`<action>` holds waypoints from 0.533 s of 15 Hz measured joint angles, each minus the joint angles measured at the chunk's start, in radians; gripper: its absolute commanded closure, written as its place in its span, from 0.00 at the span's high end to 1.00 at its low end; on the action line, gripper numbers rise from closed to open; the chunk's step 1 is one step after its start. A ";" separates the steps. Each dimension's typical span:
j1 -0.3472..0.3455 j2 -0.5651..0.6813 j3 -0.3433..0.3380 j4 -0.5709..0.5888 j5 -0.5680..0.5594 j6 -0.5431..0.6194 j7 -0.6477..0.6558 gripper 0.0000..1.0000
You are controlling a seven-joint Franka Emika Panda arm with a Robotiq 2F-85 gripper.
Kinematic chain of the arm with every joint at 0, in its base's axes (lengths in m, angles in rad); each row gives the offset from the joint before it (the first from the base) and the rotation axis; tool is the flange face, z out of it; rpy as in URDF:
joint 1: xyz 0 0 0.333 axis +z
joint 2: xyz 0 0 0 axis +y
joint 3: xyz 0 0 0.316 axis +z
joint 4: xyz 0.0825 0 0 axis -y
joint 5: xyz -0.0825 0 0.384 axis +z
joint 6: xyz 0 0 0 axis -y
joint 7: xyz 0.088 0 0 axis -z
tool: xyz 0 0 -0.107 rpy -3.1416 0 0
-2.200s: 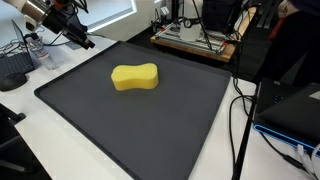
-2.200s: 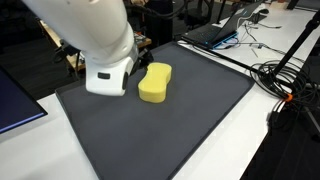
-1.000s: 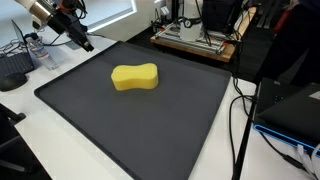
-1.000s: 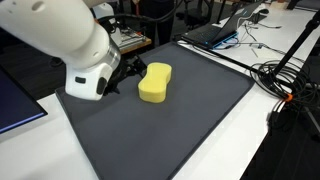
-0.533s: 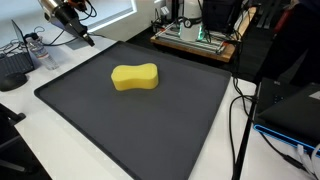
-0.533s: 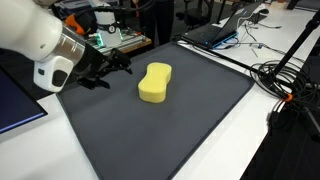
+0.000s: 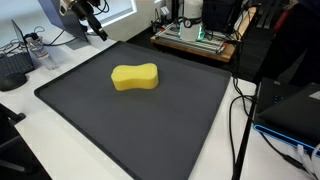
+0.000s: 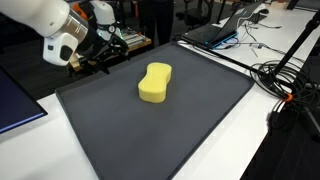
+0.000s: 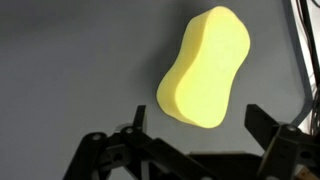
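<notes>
A yellow peanut-shaped sponge point(image 7: 135, 77) lies on a dark grey mat point(image 7: 110, 125), also seen in an exterior view point(image 8: 154, 82) and in the wrist view point(image 9: 204, 68). My gripper point(image 7: 98, 30) is open and empty, raised above the mat's far corner, well clear of the sponge. It shows in an exterior view point(image 8: 108, 57) at the mat's back left edge. In the wrist view the two dark fingers point(image 9: 268, 130) stand wide apart below the sponge, nothing between them.
The mat point(image 8: 160, 130) lies on a white table. Cables point(image 8: 290, 85) and a laptop point(image 8: 222, 30) lie beside it. A black stand and cables point(image 7: 245, 90) and a cluttered board point(image 7: 195, 40) are at the mat's far side. A keyboard point(image 7: 14, 68) sits at one corner.
The arm has moved level away from the sponge toward the mat's far edge. The sponge has not moved. The gripper stays open.
</notes>
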 measured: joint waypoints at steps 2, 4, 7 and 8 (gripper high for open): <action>0.053 -0.063 -0.026 -0.101 0.001 0.028 -0.007 1.00; 0.088 -0.116 -0.048 -0.189 0.012 0.056 -0.012 1.00; 0.106 -0.184 -0.085 -0.307 0.074 0.105 -0.026 1.00; 0.106 -0.203 -0.102 -0.342 0.107 0.122 -0.029 1.00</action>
